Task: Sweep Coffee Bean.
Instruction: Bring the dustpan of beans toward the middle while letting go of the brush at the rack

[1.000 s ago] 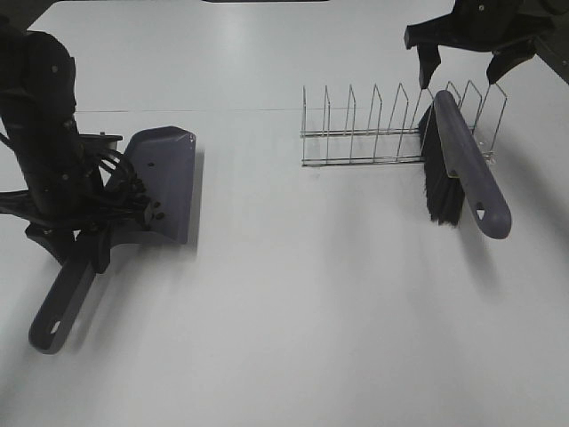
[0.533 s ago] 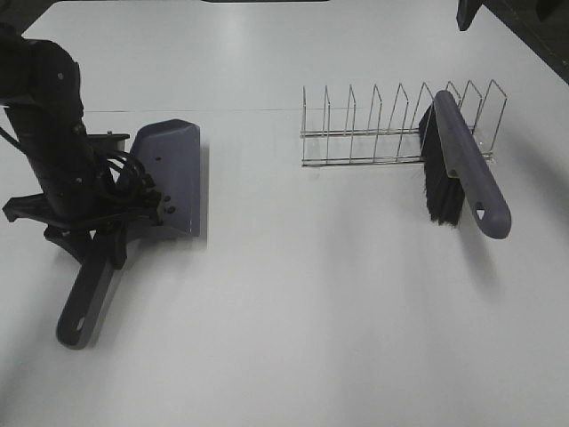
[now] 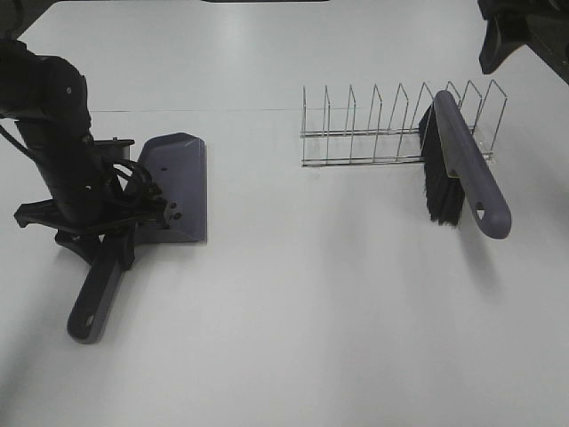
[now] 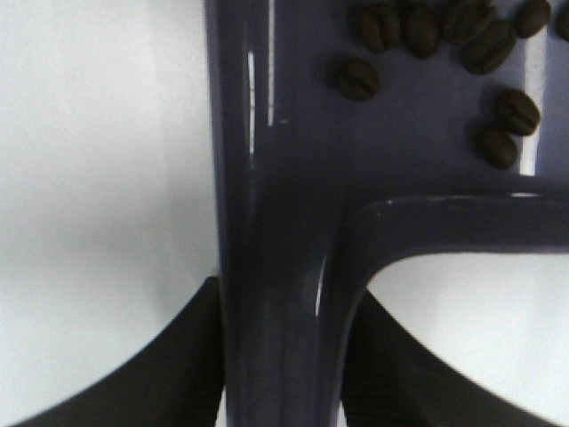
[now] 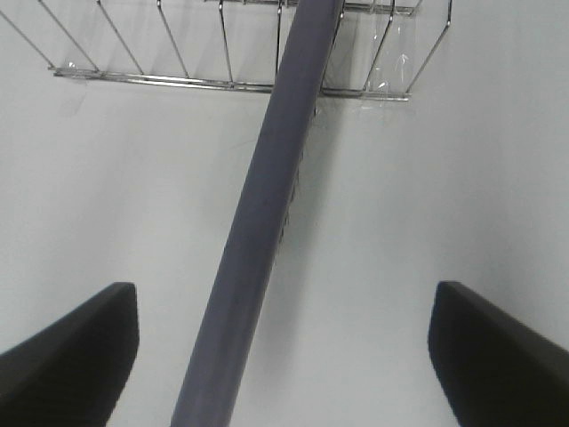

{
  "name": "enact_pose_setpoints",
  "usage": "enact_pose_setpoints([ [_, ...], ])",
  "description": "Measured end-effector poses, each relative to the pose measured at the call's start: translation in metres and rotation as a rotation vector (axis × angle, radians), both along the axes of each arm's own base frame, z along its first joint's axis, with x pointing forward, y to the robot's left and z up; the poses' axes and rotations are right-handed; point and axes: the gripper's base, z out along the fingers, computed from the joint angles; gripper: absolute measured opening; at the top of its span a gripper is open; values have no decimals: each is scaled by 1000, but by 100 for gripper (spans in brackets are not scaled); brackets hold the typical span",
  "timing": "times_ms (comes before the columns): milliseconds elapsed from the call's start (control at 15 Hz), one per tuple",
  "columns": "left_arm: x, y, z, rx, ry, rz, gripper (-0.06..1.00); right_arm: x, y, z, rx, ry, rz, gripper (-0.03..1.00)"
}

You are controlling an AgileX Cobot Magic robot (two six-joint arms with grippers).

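Clamped on the dustpan (image 3: 173, 187) handle, the left gripper (image 4: 280, 356) has slid it nearer the wire rack (image 3: 391, 124), coffee beans (image 4: 444, 44) already inside, while the right gripper (image 5: 284, 356), spread wide and empty, has risen above the racked brush (image 3: 458, 169).

I see bright, even overhead light with soft shadows beside the dustpan (image 3: 178, 182), whose handle shows glare streaks and close-range blur.

The dustpan (image 3: 173, 187) was positioned on the table (image 3: 311, 311) at the left, with coffee beans (image 4: 462, 53) contained in it. A wire rack (image 3: 373, 129) was situated well apart at the right rear, its right end leaned upon by the brush (image 3: 458, 165).
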Motion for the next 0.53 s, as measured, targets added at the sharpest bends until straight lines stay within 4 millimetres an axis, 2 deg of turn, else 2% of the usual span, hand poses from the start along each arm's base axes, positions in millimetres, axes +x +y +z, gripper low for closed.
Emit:
enact_pose_setpoints([
  [67, 0, 0, 0, 0, 0, 0, 34, -9, -1, -2, 5, -9, 0, 78],
  [133, 0, 0, 0, -1, -4, 0, 35, -60, -5, -17, 17, -21, 1, 78],
  [400, 2, 0, 0, -5, -21, -11, 57, -151, -15, -32, 25, -92, 3, 78],
  [533, 2, 0, 0, -5, -21, -14, 63, -187, -19, -36, 31, -154, 3, 78],
])
